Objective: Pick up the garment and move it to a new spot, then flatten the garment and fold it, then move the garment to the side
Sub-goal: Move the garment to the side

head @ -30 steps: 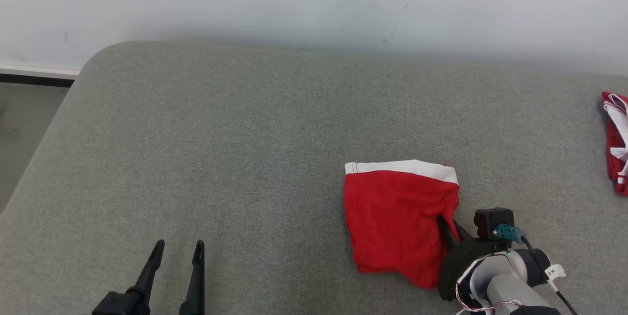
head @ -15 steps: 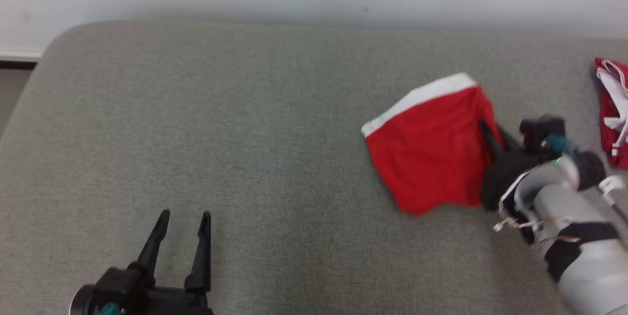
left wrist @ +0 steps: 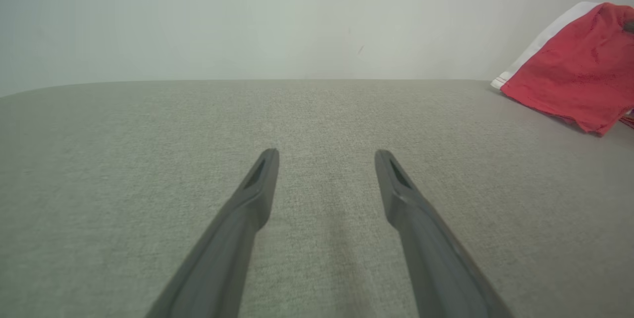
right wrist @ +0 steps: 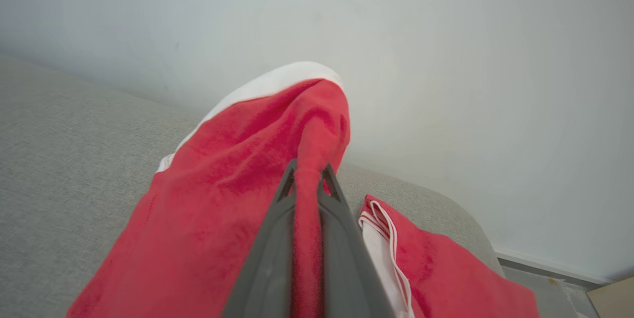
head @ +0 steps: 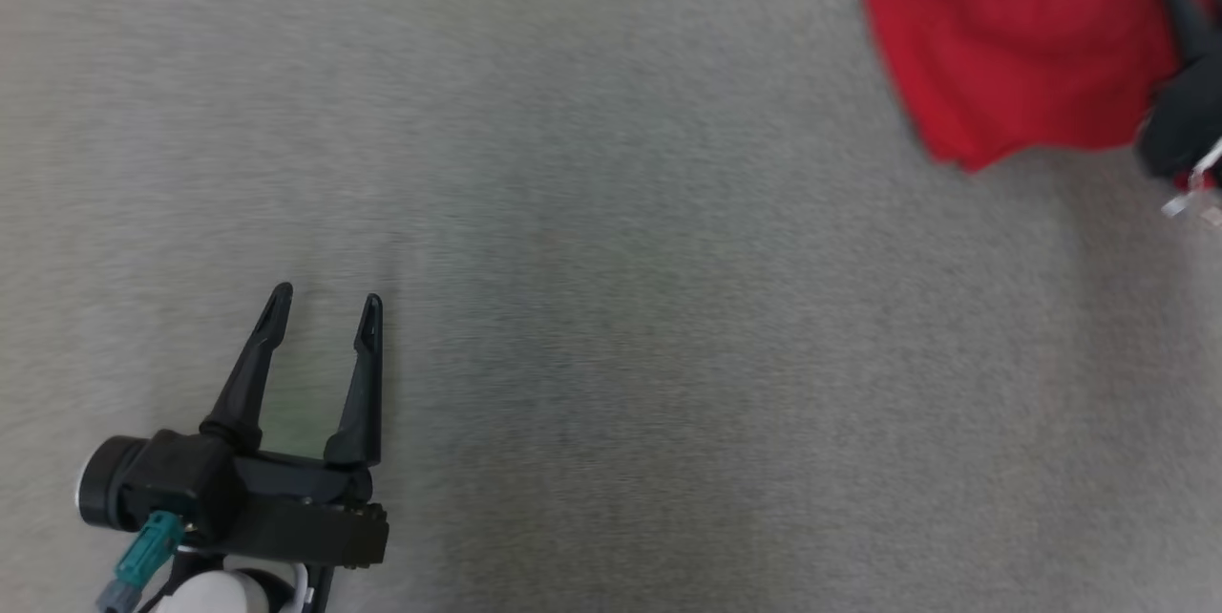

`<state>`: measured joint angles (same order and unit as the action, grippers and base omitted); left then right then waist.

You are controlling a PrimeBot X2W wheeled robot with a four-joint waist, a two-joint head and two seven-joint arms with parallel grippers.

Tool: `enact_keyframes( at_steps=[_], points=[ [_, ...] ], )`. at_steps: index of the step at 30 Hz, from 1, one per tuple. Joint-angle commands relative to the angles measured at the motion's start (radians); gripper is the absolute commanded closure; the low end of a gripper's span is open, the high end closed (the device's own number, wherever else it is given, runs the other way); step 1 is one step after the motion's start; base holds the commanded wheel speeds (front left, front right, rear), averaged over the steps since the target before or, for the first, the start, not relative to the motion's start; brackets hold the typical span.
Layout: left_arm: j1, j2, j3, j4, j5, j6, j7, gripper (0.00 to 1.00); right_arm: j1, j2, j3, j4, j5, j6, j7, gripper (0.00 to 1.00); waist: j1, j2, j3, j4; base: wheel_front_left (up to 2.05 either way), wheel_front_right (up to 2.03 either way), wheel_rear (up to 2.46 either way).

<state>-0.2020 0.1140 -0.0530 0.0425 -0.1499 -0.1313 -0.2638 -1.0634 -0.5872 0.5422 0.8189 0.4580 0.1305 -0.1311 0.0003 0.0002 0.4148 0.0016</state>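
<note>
The garment [head: 1021,59] is a folded red pair of shorts with a white waistband, at the top right of the head view, far right in the left wrist view [left wrist: 574,70]. My right gripper [right wrist: 307,179] is shut on a pinched fold of it [right wrist: 237,184], lifting that edge above the grey cushion; in the head view its dark fingers [head: 1176,2] cross the garment's right edge. My left gripper [head: 325,312] stands open at the lower left, low over the bare cushion, with nothing between its fingers [left wrist: 257,184].
A second red and white garment [right wrist: 436,268] lies on the cushion just right of the held one, near the cushion's rounded end. The grey cushion [head: 611,307] stretches wide between the grippers. A pale wall [left wrist: 247,16] backs it.
The head camera has tilted down and shifted. The right gripper has carried the garment up and to the right, turning it. The left gripper has stayed open.
</note>
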Motion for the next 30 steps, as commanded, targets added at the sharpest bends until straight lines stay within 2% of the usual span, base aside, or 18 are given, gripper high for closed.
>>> enact_keyframes(
  at_steps=[1, 9, 14, 24, 25, 26, 27, 30],
  points=[
    [-0.019, 0.019, -0.003, -0.008, 0.011, 0.002, 0.0, 0.0, -0.017, -0.039, 0.001, -0.023, 0.018, -0.001, 0.008, 1.0, -0.0003, -0.0002, 0.125, -0.133, 0.0, 0.0, 0.0],
    [-0.002, 0.06, 0.004, -0.053, 0.014, 0.002, 0.0, 0.0, -0.05, -0.176, -0.013, -0.095, 0.051, -0.001, 0.07, 1.0, -0.0003, -0.0002, 0.156, -0.182, 0.0, 0.0, 0.0],
    [0.013, 0.072, -0.004, -0.094, 0.019, 0.002, 0.0, 0.0, -0.07, -0.233, -0.032, -0.094, 0.03, -0.001, 0.113, 1.0, -0.0003, -0.0002, 0.179, -0.19, 0.0, 0.0, 0.0],
    [-0.001, 0.088, -0.023, -0.136, 0.014, 0.002, 0.001, 0.0, -0.159, -0.229, -0.075, 0.022, -0.105, -0.001, 0.135, 1.0, -0.0003, -0.0002, 0.227, -0.174, 0.0, 0.0, 0.0],
    [-0.004, 0.088, -0.024, -0.139, 0.014, 0.002, 0.001, 0.0, -0.168, -0.226, -0.083, 0.037, -0.12, -0.001, 0.13, 0.95, -0.0003, -0.0002, 0.231, -0.171, 0.0, 0.0, 0.0],
    [-0.006, 0.088, -0.023, -0.141, 0.013, 0.002, 0.001, 0.0, -0.176, -0.223, -0.093, 0.051, -0.133, -0.001, 0.118, 0.67, -0.0003, -0.0002, 0.234, -0.169, 0.0, 0.0, 0.0],
    [-0.007, 0.088, -0.021, -0.141, 0.014, 0.002, 0.001, 0.0, -0.18, -0.217, -0.1, 0.066, -0.139, -0.001, 0.113, 0.0, -0.0003, -0.0002, 0.235, -0.167, 0.0, 0.0, 0.0],
    [-0.007, 0.085, -0.014, -0.141, 0.014, 0.002, 0.001, 0.0, -0.19, -0.207, -0.113, 0.099, -0.183, -0.001, 0.086, 0.0, -0.0003, -0.0002, 0.238, -0.163, 0.0, 0.0, 0.0]
  ],
)
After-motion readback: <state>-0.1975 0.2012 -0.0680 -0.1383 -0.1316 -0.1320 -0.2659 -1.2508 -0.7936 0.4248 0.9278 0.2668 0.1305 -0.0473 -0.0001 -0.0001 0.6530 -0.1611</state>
